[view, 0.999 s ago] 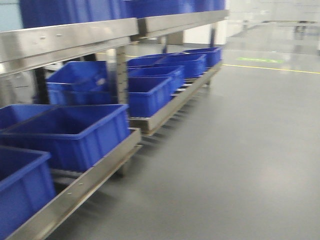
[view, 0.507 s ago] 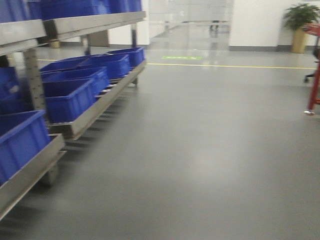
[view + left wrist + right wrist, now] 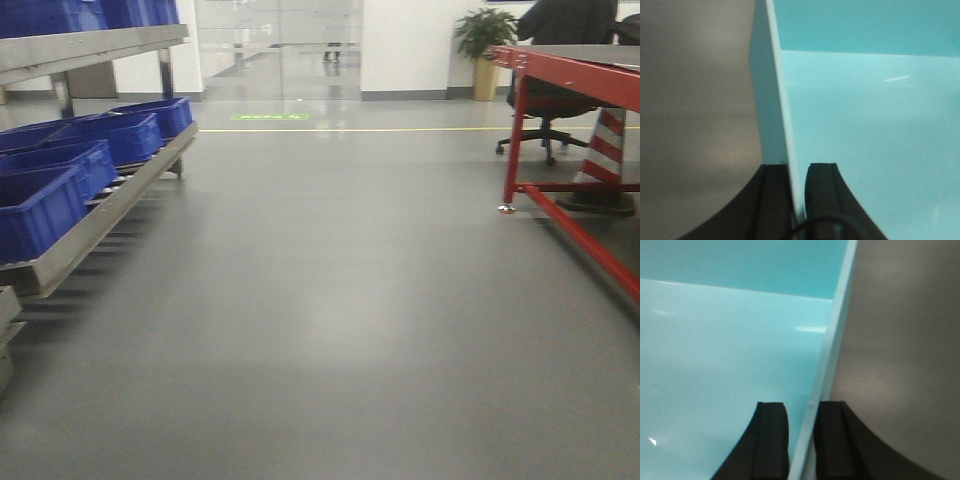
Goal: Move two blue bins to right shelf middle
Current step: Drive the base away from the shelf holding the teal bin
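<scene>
Carriage of load between two arms. Left gripper [image 3: 799, 172]: jaws narrow, pinched onto an upright side wall of the blue bin [image 3: 865, 125], one finger outside and one inside. The bin's hollow lies to the right of these jaws and bare floor [image 3: 695, 100] to their left. Right gripper [image 3: 802, 409]: jaws likewise narrow, closed on the opposite wall, with the hollow to their left and floor to their right. The bin thus hangs between the two pairs of jaws, its span running from arm to arm and each gripped wall running straight ahead of its jaws. Neither arm is nearer, since both share the load. Whether a second bin is nested inside cannot be told. Ahead of the jaws, the front view shows a rack [image 3: 100, 215] with stored bins [image 3: 40, 205] off to the left, open floor in the middle, and a red-framed surface [image 3: 580, 70] to the right. No right-hand shelf is in view, so the base probably must turn further before the bin can be set down.
</scene>
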`<state>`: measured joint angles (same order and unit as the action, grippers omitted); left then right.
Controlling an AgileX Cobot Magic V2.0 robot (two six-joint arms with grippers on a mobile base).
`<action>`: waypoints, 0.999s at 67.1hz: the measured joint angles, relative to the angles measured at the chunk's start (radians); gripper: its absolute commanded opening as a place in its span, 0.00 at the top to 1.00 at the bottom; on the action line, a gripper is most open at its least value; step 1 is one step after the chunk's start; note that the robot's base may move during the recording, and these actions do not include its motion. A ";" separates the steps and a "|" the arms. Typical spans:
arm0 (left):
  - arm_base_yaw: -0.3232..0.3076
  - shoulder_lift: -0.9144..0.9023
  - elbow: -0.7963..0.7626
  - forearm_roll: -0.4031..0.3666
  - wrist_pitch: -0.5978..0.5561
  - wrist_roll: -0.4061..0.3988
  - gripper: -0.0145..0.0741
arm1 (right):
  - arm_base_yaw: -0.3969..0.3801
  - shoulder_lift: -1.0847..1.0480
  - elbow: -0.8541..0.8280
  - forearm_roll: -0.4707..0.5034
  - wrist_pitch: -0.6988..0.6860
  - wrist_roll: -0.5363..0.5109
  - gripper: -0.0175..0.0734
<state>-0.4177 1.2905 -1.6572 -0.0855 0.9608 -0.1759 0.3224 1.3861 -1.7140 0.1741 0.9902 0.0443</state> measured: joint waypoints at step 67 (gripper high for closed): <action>0.000 0.000 0.000 0.000 0.000 0.000 0.96 | 0.000 0.000 0.000 0.000 0.002 0.000 0.97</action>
<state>-0.4177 1.2905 -1.6572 -0.0855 0.9608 -0.1759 0.3224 1.3861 -1.7140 0.1741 0.9922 0.0443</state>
